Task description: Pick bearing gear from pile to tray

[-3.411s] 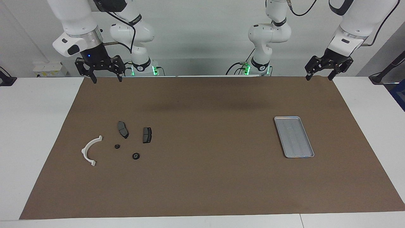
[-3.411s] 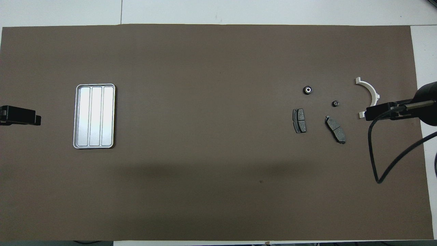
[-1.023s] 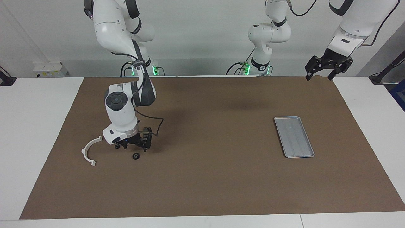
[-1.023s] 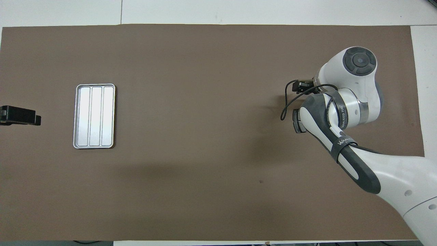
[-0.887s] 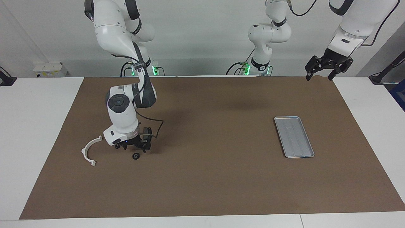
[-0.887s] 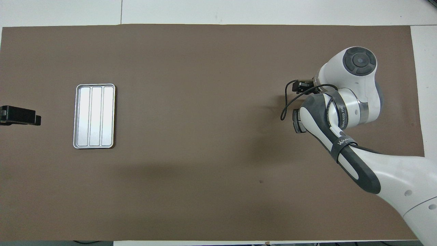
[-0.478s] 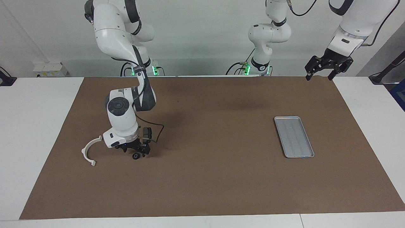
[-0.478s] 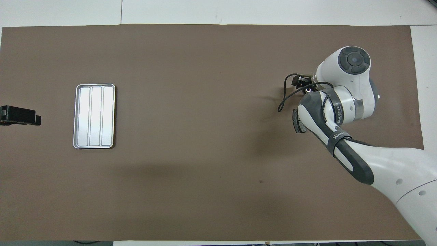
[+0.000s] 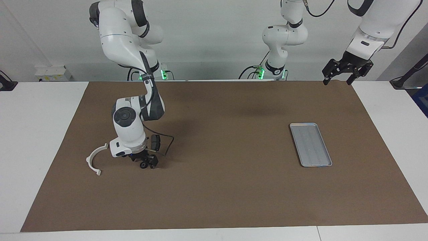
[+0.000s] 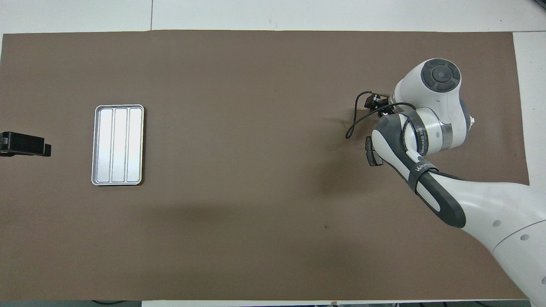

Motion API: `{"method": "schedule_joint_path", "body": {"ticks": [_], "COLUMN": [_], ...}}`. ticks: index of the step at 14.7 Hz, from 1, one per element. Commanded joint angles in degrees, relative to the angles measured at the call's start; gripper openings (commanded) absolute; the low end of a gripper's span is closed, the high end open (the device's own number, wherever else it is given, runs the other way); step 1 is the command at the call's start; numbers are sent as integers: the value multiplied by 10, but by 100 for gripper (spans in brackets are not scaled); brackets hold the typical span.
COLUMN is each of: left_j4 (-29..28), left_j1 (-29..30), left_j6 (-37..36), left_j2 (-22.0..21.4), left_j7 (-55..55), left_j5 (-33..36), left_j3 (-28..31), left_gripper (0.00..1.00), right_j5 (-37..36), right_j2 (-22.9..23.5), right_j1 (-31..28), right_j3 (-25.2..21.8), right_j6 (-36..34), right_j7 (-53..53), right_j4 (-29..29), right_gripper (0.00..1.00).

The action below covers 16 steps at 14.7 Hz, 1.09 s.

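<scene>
The bearing gear (image 9: 143, 165), a small black round piece, sits on the brown mat (image 9: 220, 187) at the right arm's end of the table, and the right gripper (image 9: 146, 163) is down right on top of it. Fingers straddling it, it looks like, but whether they have closed on it, I cannot tell from here. On the facing view's clock, a dark brake pad (image 9: 155, 142) peeks out at one o'clock from the gear, nearer the robots, and the white half-ring bracket (image 9: 95, 159) lies at nine o'clock, well apart.

The tray (image 9: 310, 144) waits at the left arm's end, far off at three o'clock, nothing in it. The left gripper (image 9: 340, 76) waits, raised over the mat's edge at the left arm's end, fingers spread.

This reads as the grasp itself. To do it well: centre the fingers on the gear's round body, squeeze firmly because it is small and could squirt out sideways, then lift straight up before swinging toward the tray, keeping clear of that pad.
</scene>
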Motion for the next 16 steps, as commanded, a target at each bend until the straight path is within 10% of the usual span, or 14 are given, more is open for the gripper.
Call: {"method": "schedule_joint_path", "body": {"ticks": [1,16], "left_j4": [0,0], "left_j1": [2,2], "left_j6": [-10,-9], "left_j2": [-8,-8], "left_j7": [-1,-1], "left_j5": [0,0], "left_j3": [-1,-1], "left_gripper": [100,100], "right_j5": [24,60], "right_j2": [5,5], "right_j1": [-17,-19], "right_j3": [7,6], "right_j6": [-13,-8], "right_j7": [6,6], "right_j4": [9,10], "right_gripper": [93,58]}}
